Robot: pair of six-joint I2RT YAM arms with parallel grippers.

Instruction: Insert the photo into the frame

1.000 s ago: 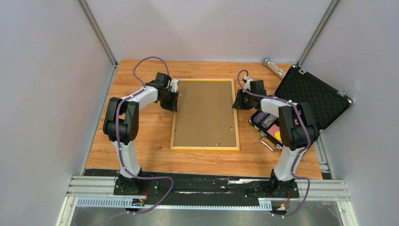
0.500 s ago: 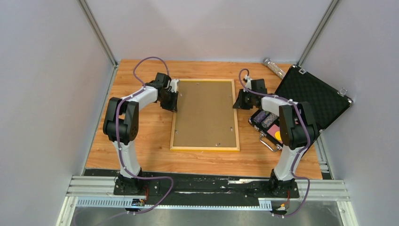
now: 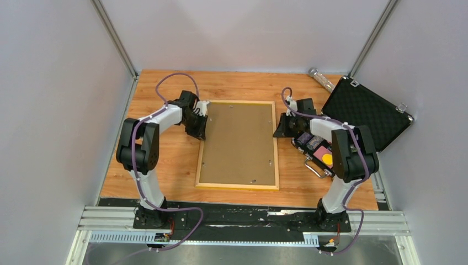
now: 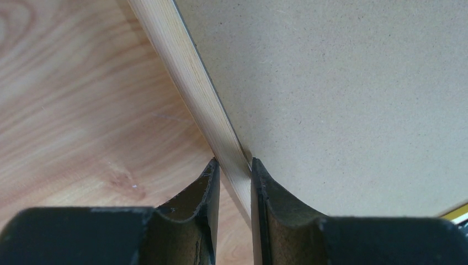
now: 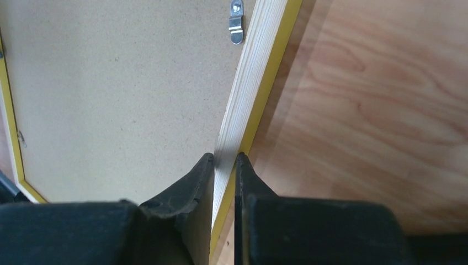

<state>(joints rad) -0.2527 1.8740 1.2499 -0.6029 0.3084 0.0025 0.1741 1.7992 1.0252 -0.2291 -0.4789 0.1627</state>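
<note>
Brown fibreboard backing [image 3: 237, 143] faces up in the thin yellow wooden rectangular picture frame [image 3: 237, 186], which sits mid-way across the wood-grain tabletop [image 3: 165, 160]. The left gripper [image 4: 233, 165] is clamped on its left rail and the right gripper [image 5: 223, 160] on its right rail. The frame's front is turned down and hidden, and the wrist views cut off most of it.

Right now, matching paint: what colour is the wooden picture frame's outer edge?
Yellow frame edge, best in right wrist view.

The frame [image 5: 245, 94] rail is pale bare wood, grain showing, its edge painted yellow. Its backing board [image 4: 342, 99] is matt, speckled brown fibreboard. The clip [image 5: 236, 22] is shiny metal. The surface [image 5: 375, 110] is smooth, lightly glossy wood grain.
</note>
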